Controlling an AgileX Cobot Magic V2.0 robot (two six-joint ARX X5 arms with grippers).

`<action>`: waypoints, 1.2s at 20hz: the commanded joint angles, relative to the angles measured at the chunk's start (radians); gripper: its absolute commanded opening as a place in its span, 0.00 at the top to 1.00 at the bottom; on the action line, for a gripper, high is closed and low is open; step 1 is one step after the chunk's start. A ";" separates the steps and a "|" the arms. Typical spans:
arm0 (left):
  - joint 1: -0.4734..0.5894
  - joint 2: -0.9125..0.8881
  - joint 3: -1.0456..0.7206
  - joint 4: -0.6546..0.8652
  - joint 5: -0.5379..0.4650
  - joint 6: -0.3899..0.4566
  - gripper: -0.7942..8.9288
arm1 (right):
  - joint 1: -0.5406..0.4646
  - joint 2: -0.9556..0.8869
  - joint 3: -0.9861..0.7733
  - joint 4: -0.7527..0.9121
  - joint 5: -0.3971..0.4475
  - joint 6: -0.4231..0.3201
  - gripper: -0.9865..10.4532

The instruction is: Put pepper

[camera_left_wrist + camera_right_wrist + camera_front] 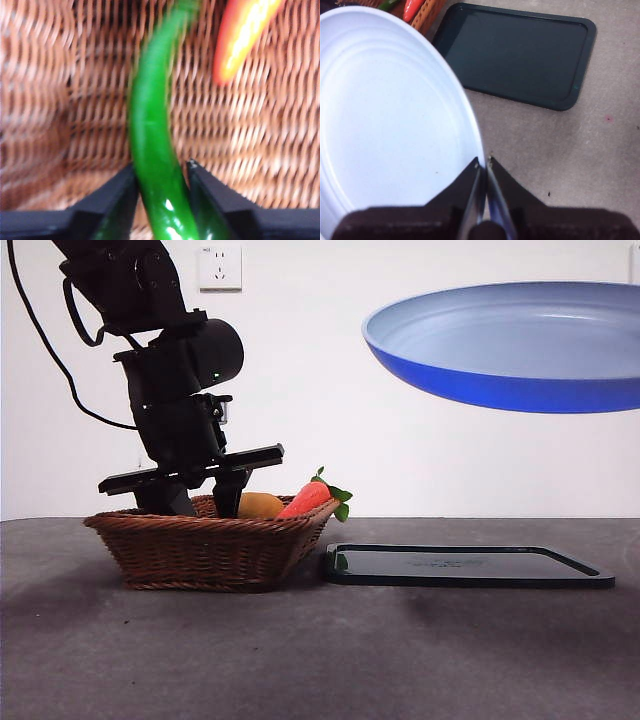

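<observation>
setting: white wall with a socket [220,267], dark grey table [320,660].

item 1: wicker basket [205,550], at the table's left in the front view; holds a tan potato [260,505] and an orange carrot [308,497] with green leaves.

item 2: pepper [152,145], glossy green, lying on the basket floor; hidden behind the basket wall in the front view. its long axis runs straight away from the left wrist camera, so the jaws cross it at right angles. the carrot lies off to one side, apart from it.

item 3: left gripper [162,172], lowered into the basket; jaws straddle the pepper near one end, one on each flank, close against the skin or touching. whether they are already clenched is hard to say; blur obscures the contact. judged the nearer arm, placed for the pick.

item 4: right gripper [483,162], clamped on the rim of a blue plate [510,340], held in the air over a dark tray [465,566].

judgement: next comes closing firmly, then a straight lift.
</observation>
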 commanded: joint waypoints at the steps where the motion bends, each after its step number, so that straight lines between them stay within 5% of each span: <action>1: -0.008 0.021 0.017 -0.008 0.020 -0.022 0.79 | 0.002 0.003 0.018 0.013 -0.006 0.003 0.91; 12: -0.009 -0.105 0.017 0.026 0.156 -0.050 0.79 | 0.002 0.021 0.018 0.014 -0.003 0.002 0.91; 18: -0.026 -0.240 0.017 0.038 0.402 -0.038 0.79 | 0.001 0.181 0.018 0.061 -0.006 0.084 0.91; 24: -0.142 -0.323 0.017 0.031 0.463 0.042 0.79 | 0.003 0.428 0.018 0.200 -0.042 0.210 0.91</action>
